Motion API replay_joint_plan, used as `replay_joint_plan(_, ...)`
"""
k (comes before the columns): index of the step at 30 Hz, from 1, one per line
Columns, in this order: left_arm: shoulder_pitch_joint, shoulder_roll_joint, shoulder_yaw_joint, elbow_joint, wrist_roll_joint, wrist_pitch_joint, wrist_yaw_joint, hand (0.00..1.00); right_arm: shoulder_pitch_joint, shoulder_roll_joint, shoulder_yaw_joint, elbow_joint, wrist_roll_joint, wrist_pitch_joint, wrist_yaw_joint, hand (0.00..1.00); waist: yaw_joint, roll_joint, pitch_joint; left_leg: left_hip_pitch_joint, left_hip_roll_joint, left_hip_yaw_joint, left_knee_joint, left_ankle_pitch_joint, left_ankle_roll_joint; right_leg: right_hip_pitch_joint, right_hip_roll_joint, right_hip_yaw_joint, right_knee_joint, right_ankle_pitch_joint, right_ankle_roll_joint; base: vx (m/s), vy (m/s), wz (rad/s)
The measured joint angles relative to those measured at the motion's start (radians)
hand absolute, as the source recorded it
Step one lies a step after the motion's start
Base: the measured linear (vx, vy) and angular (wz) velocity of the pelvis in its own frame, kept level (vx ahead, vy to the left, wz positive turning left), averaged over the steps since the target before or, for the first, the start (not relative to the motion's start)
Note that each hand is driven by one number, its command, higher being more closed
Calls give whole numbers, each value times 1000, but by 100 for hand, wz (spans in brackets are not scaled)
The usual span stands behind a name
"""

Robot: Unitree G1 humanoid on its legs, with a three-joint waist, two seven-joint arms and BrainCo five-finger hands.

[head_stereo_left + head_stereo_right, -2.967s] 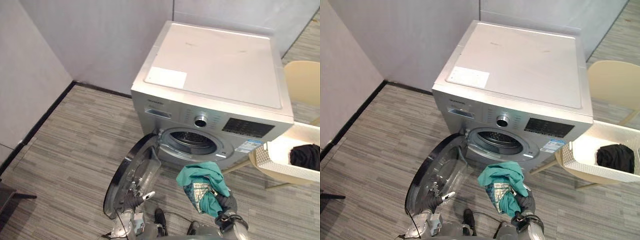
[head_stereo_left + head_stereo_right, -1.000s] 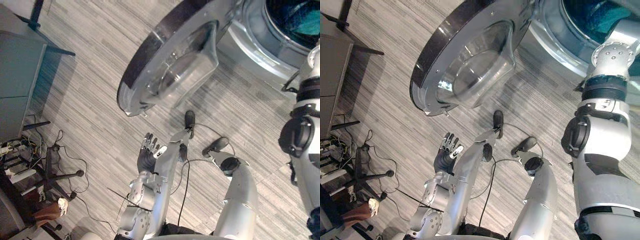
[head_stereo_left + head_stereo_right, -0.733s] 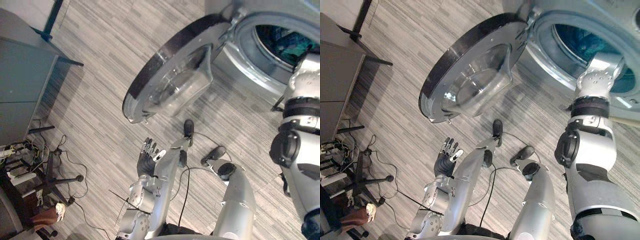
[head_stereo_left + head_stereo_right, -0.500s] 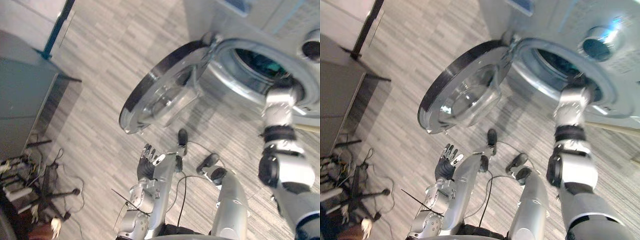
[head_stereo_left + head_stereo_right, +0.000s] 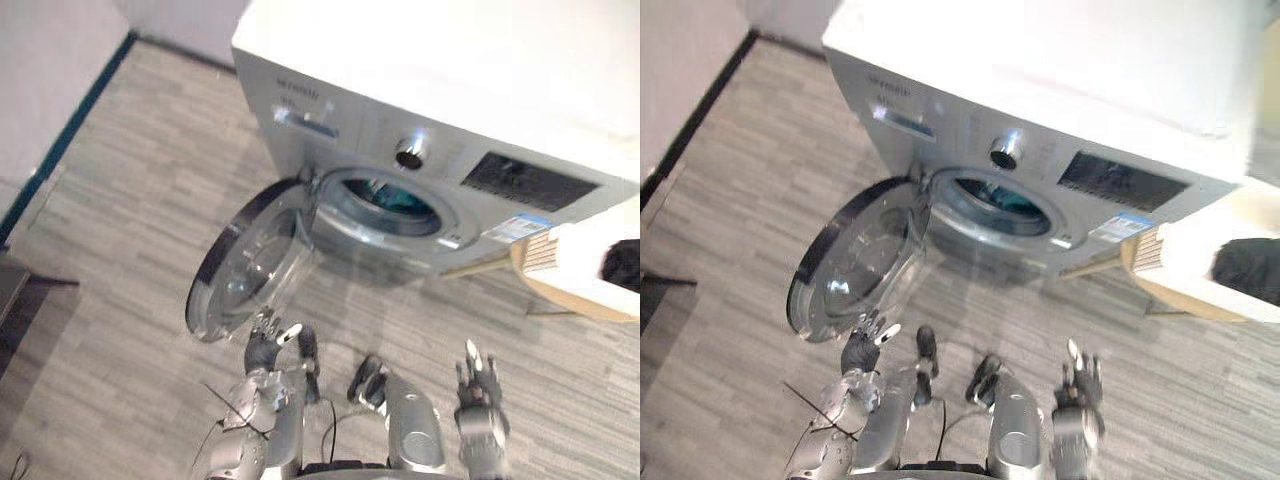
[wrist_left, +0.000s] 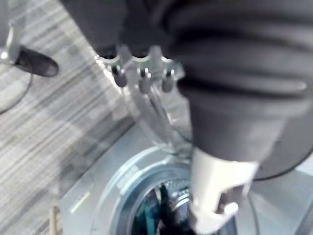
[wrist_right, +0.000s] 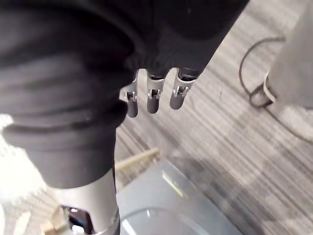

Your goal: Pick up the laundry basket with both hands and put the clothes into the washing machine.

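Observation:
The silver washing machine stands ahead with its round door swung wide to the left. A teal garment lies inside the drum, and it also shows in the left wrist view as teal cloth. The cream laundry basket sits to the right of the machine with a dark garment in it. My left hand hovers low in front of the door, its fingers straight and empty. My right hand is low at the right, its fingers straight, holding nothing.
The open door juts out over the striped grey floor between my left hand and the machine. A wall with a dark skirting runs along the left, with a dark piece of furniture at the left edge.
The camera has swung up to take in the whole machine front. My right arm has come out of the drum and now hangs low and empty; the teal garment stays inside.

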Motion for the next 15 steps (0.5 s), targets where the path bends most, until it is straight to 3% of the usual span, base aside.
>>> replay_joint_plan(2, 25, -1, 2, 15, 18, 3, -20, 0, 66, 13, -6, 28, -13, 21, 16, 0, -2, -7, -68, 49, 1, 19, -62, 15, -1, 37, 16, 2, -60, 31, 13, 62, 55, -39)
replay_joint_plan(5, 25, -8, 1, 62, 30, 17, -32, 0, 83, 13, -37, 48, -15, 38, 18, 0, -23, 6, -149, 124, -4, 62, -143, 39, 12, 89, 41, 32, -144, 74, 30, 111, 98, -45)
replay_joint_plan(6, 22, -9, 0, 83, 54, 26, -39, 0, 69, 13, -42, 52, -14, 37, 16, 0, -25, 21, -192, 179, -11, 96, -199, 49, 18, 115, 55, 65, -188, 102, 30, 117, 112, -61)
replay_joint_plan(12, -3, -9, 0, 86, 58, 26, -38, 0, 9, 12, -43, 51, -15, 38, 9, 0, -26, 43, -244, 246, -22, 162, -224, 48, 27, 147, 64, 145, -236, 133, 36, 92, 71, -45)
replay_joint_plan(15, -16, -19, -12, 101, 57, 27, -37, 0, -4, 17, -51, -4, -15, 37, 7, 0, -21, 38, -237, 261, -23, 192, -224, 28, 29, 75, 37, 191, -77, 105, 51, 50, 2, -41)
